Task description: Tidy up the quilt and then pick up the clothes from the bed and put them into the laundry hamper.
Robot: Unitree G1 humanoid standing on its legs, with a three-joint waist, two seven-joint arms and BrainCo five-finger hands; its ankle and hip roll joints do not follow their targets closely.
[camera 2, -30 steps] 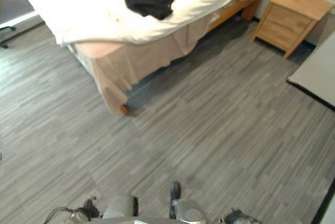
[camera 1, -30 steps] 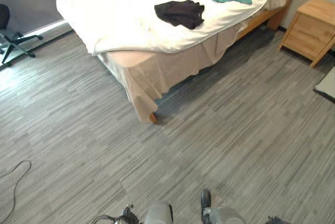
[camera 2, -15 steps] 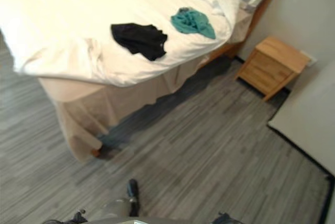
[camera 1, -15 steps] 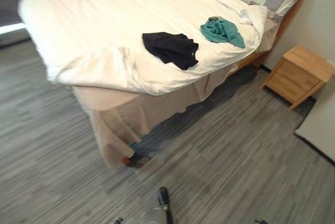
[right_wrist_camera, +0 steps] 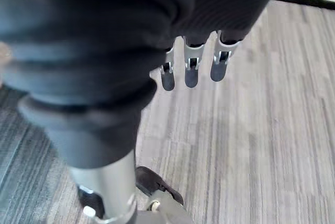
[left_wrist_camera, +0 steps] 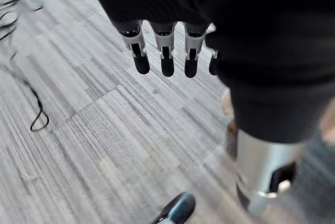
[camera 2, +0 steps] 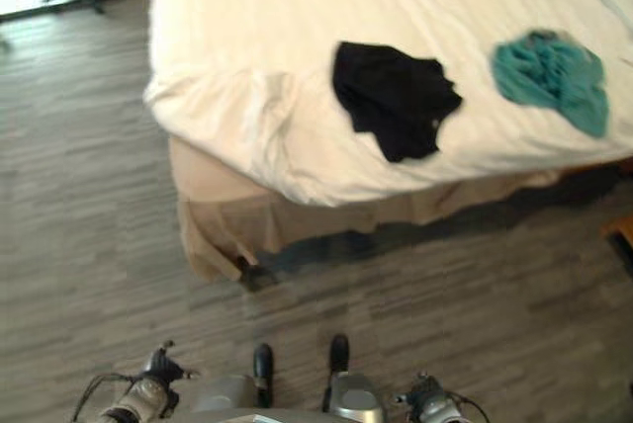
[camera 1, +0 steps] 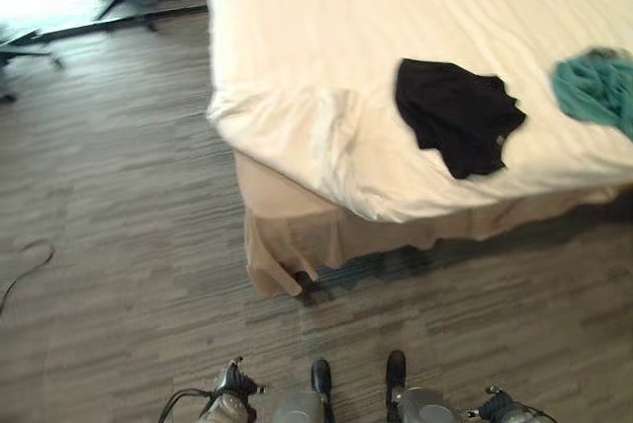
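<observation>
Both hands, left hand (left_wrist_camera: pixel 166 51) and right hand (right_wrist_camera: pixel 191 67), hang empty over the floor with fingers straight. On the quilt (camera 2: pixel 297 8) lie a black garment (camera 2: pixel 394 97) and a teal garment (camera 2: pixel 552 75).

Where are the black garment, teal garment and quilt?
black garment (camera 2: pixel 394 97), right eye view, its middle
teal garment (camera 2: pixel 552 75), right eye view, its middle
quilt (camera 1: pixel 297 38), left eye view, bare flat part
</observation>
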